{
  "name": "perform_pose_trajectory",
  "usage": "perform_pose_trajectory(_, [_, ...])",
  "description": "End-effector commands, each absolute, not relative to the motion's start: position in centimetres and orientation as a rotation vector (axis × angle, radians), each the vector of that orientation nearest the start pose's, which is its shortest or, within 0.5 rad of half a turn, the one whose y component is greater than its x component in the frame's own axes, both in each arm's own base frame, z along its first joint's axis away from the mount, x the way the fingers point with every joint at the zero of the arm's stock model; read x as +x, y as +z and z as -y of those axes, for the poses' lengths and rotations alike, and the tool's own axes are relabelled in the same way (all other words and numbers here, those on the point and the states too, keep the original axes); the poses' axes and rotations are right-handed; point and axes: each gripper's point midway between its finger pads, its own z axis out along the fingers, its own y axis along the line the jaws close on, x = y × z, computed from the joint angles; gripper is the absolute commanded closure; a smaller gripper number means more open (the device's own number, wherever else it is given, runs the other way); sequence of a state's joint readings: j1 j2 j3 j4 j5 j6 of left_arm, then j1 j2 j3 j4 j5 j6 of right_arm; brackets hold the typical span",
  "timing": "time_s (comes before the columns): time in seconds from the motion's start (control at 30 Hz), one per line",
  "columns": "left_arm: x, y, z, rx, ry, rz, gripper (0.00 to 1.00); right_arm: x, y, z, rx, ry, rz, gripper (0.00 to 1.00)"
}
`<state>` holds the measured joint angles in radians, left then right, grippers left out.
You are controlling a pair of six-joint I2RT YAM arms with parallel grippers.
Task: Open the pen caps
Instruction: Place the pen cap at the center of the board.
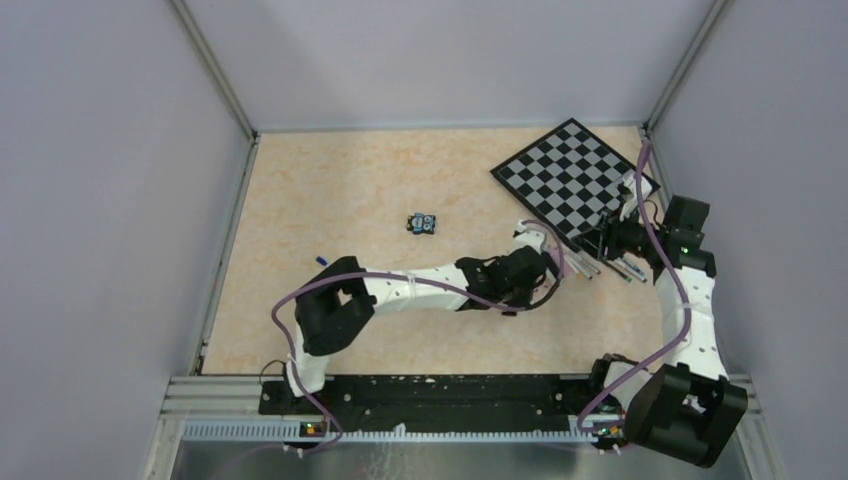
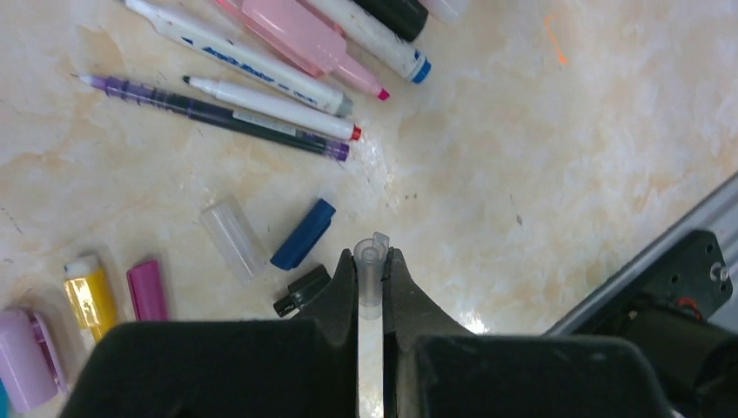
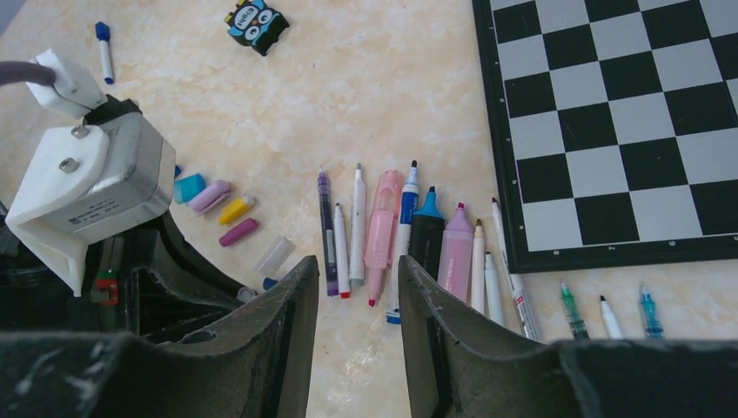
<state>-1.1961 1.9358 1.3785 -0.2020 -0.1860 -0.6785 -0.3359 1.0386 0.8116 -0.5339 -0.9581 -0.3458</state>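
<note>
One clear cap (image 2: pixel 371 258), a translucent tube with a small clip, is pinched in the left hand (image 2: pixel 372 277), whose fingers are clamped on it low over the bench (image 2: pixel 566 174). Just beside it lie the loose pen caps (image 2: pixel 303 233): blue, black and another clear one close by, with yellow, magenta and lilac a little further off. Beyond them the pens (image 3: pixel 383 231) lie in a rough row with bare tips showing, next to the chessboard (image 3: pixel 609 113). The right hand (image 3: pixel 357 266) hangs above that row with its fingers apart, holding nothing.

The step in hand looks like putting the held cap down with the others. That calls for lowering it beside the blue one and letting the fingers part. One short pen (image 3: pixel 103 50) with a blue end lies well apart from the row, as does the toy block (image 3: pixel 257 19). I cannot tell whether that blue end is a cap, so it deserves a check afterwards.
</note>
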Motion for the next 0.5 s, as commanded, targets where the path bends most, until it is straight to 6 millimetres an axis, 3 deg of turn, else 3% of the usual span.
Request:
perform_pose_trajectory(0.0, [21.5, 9.2, 47.2, 0.384, -0.562, -2.401, 1.00, 28.4, 19.9, -4.2, -0.453, 0.626, -1.963, 0.62])
perform_pose_trajectory(0.3, [24.0, 8.5, 47.2, 0.114, -0.630, -2.478, 0.99, 28.5, 19.8, -3.9, -0.447, 0.600, -1.967, 0.62])
perform_pose_trajectory(0.47, [23.8, 7.9, 47.3, -0.029, -0.691, -2.535, 0.99, 28.5, 19.7, -3.9, -0.447, 0.602, -1.968, 0.62])
